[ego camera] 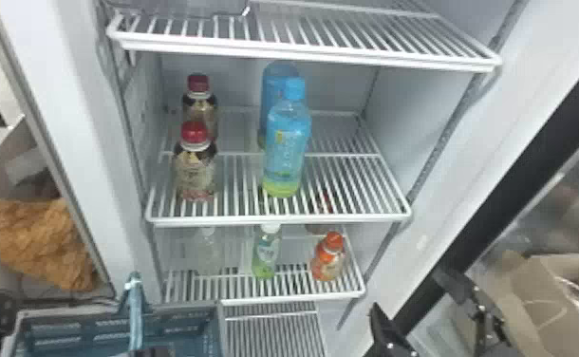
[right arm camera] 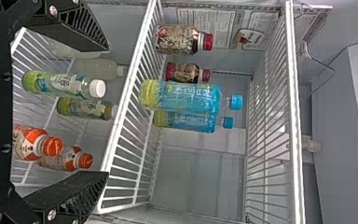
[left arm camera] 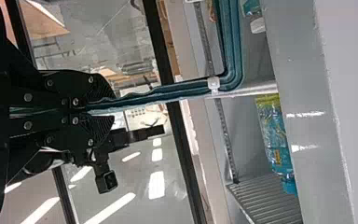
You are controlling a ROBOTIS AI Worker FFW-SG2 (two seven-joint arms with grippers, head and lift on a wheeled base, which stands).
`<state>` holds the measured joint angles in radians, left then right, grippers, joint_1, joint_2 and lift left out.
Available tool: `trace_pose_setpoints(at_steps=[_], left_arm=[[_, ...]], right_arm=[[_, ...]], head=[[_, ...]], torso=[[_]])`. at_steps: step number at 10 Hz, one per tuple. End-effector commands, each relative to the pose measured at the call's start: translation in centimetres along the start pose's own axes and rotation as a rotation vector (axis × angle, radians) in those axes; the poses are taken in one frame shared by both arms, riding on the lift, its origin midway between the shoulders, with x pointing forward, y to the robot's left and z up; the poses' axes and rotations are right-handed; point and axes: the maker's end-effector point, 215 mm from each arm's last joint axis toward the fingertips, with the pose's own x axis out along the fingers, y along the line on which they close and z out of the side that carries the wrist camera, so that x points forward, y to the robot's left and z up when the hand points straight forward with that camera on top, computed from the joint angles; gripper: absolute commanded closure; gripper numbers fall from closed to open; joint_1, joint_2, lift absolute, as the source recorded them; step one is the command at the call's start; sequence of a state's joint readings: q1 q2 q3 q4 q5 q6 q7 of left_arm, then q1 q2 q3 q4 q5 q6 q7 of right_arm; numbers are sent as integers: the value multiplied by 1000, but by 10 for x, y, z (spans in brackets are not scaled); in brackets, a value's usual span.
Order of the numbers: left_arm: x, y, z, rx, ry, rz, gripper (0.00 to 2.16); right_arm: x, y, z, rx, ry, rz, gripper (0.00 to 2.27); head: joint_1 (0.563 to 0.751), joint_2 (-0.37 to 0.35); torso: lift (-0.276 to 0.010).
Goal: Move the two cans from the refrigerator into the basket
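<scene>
Head view: the blue basket (ego camera: 77,309) sits near left, the left gripper (ego camera: 151,353) at its handle (ego camera: 135,315); red-capped bottles (ego camera: 195,168) stand left on a refrigerator shelf (ego camera: 350,219), the right gripper (ego camera: 406,292) near right.

Left wrist view: jaws closed on the handle.

Right wrist view: jaws wide apart, empty.

Black fingers (right arm camera: 70,196) stand apart before a wire shelf (right arm camera: 114,140) holding two blue bottles (right arm camera: 182,98) and two red-capped bottles (right arm camera: 175,39).
</scene>
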<state>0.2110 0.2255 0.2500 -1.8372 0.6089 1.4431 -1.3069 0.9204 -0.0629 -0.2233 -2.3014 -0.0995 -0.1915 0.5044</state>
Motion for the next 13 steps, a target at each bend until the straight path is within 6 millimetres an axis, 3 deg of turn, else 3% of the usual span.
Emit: trace_pose_setpoints(at_steps=[1, 13], left_arm=[[0, 0, 0, 0, -1, 1, 1199], [-2, 2, 0, -3, -8, 7, 1199]], right_arm=[[0, 0, 0, 2, -1, 0, 119], [-2, -3, -11, 41, 12, -13, 122]], head=[[695, -186], [695, -191]], torso=[[-25], [-25]])
